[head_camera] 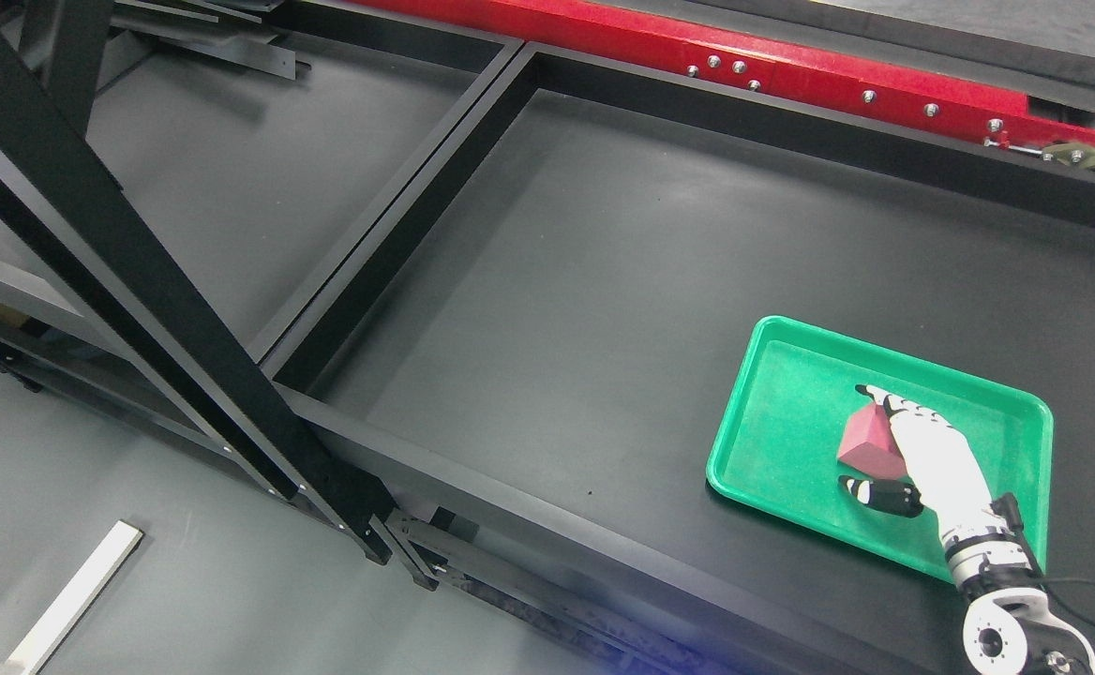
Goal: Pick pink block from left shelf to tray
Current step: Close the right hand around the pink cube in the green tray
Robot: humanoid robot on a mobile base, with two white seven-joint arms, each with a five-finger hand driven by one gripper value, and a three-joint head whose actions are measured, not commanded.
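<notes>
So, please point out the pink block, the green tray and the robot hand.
pink block (866,439): head view, its upper pink face.
green tray (796,403): head view, bare floor left of the block.
right hand (932,459): head view, white back of the hand.

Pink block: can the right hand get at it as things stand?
Yes, it looks so. The right hand is already at the pink block over the green tray, with fingers spread on both sides of it. Nothing else lies in the tray to block it.
</notes>
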